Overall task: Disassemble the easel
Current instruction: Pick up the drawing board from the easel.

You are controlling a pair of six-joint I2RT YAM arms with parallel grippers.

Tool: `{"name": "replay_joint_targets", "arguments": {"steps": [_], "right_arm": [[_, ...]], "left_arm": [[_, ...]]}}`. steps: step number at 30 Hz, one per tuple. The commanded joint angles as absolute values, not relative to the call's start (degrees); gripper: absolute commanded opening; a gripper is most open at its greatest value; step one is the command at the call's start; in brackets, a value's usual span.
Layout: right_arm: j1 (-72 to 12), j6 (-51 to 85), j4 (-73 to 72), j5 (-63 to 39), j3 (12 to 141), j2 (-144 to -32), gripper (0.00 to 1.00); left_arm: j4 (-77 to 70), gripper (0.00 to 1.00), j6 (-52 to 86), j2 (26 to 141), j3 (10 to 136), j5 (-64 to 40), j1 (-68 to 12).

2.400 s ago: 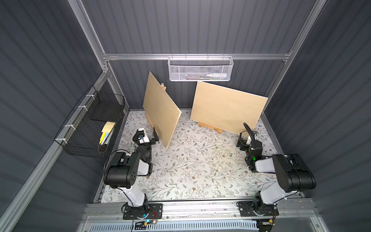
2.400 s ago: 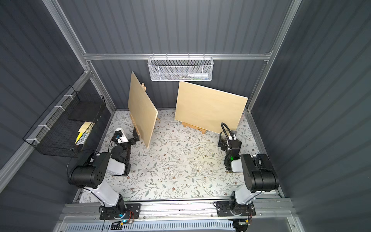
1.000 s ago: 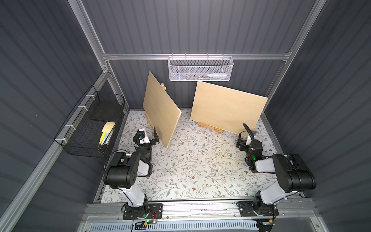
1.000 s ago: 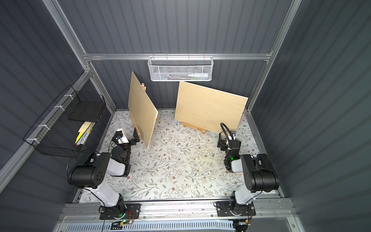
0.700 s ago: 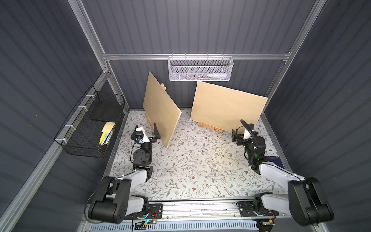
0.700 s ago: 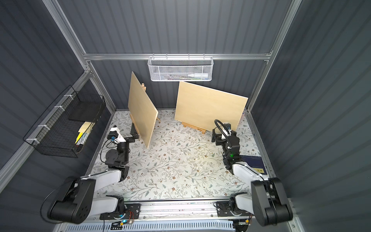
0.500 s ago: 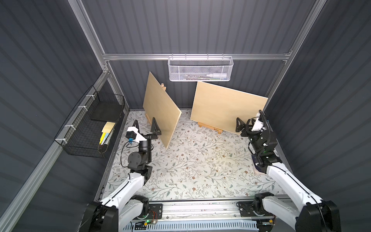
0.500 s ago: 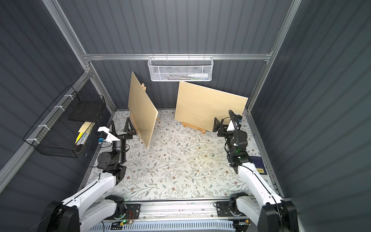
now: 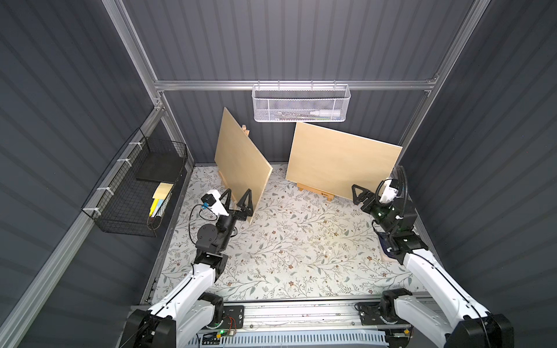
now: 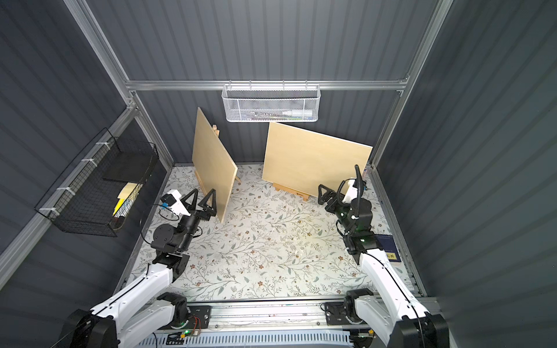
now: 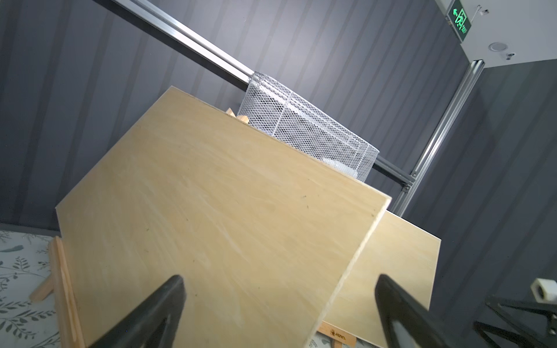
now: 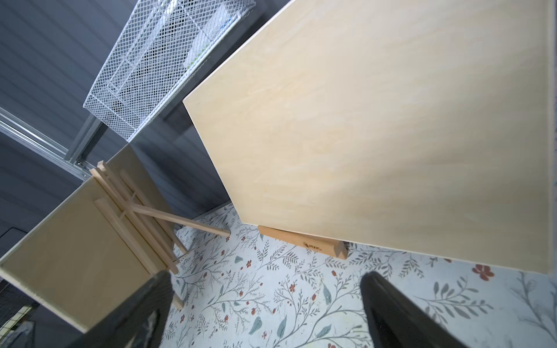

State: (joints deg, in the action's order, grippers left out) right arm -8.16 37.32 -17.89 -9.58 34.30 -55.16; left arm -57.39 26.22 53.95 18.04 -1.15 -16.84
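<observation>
Two wooden tabletop easels are stood at the back of the floral worktop [image 9: 286, 241], each w/ a plywood board propped on it. The left board [image 9: 241, 159] is turned edge-on toward the middle, w/ the left easel [image 12: 132, 208] seen behind it in the right wrist view. The right board [image 9: 340, 165] faces fwd, and of the right easel [image 12: 301, 242] only the ledge is shown. Nothing has been taken apart yet. The left gripper [image 9: 238, 191] is held just beside the near edge of the left board, well above the worktop, w/ fingers [image 11: 150, 310] wide apart and empty. In the left wrist view that edge is lined up btwn them, but contact can't be confirmed. The right gripper [image 12: 266, 275] is poised near the lower corner of the right board on its own side, fingers likewise spread, nothing held. Risks, as judged: the boards look merely rested, not fixed, so a board could be shoved off its ledge, or a light easel tipped back, if one finger is landed before the other. W/ a corner grip most of the board's wt. would be left far from the fingers, so it could be swung or slipped out on lifting. The white mesh basket [image 9: 301, 104] is hung above both boards, and the boards are near each other, so either could be struck by a carelessly raised board.
</observation>
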Motion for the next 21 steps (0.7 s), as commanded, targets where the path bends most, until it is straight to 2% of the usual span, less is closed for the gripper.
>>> {"name": "replay_joint_targets", "arguments": {"steps": [1, 4, 8, 14, 18, 21], "right_arm": [[-9.74, 38.13, -16.46, -11.05, 36.36, -55.58, 0.99], [-12.4, 35.82, -16.26, -8.91, 36.99, -56.24, 0.99], [-18.92, 31.11, -15.55, -6.7, 39.26, -57.27, 0.98], [-37.66, 26.94, -13.14, -0.24, 46.25, -61.76, 0.91], [-49.76, 24.26, -16.96, 7.44, 52.48, -72.27, 0.9], [-52.88, 25.1, -19.33, 7.69, 59.33, -81.79, 0.82]], "left_arm": [[-65.37, 0.99, 29.75, 48.33, 11.74, -3.14, -16.96], [-61.05, 0.99, 35.32, 43.28, 9.19, 4.7, -16.96], [-58.29, 0.99, 37.3, 41.67, 9.31, 8.31, -16.96], [-49.22, 0.99, 41.38, 39.49, 10.88, 15.88, -16.96], [-42.49, 0.99, 43.46, 38.93, 12.44, 20.5, -16.88], [-42.61, 0.99, 43.77, 40.02, 12.48, 19.51, -16.95]]}}
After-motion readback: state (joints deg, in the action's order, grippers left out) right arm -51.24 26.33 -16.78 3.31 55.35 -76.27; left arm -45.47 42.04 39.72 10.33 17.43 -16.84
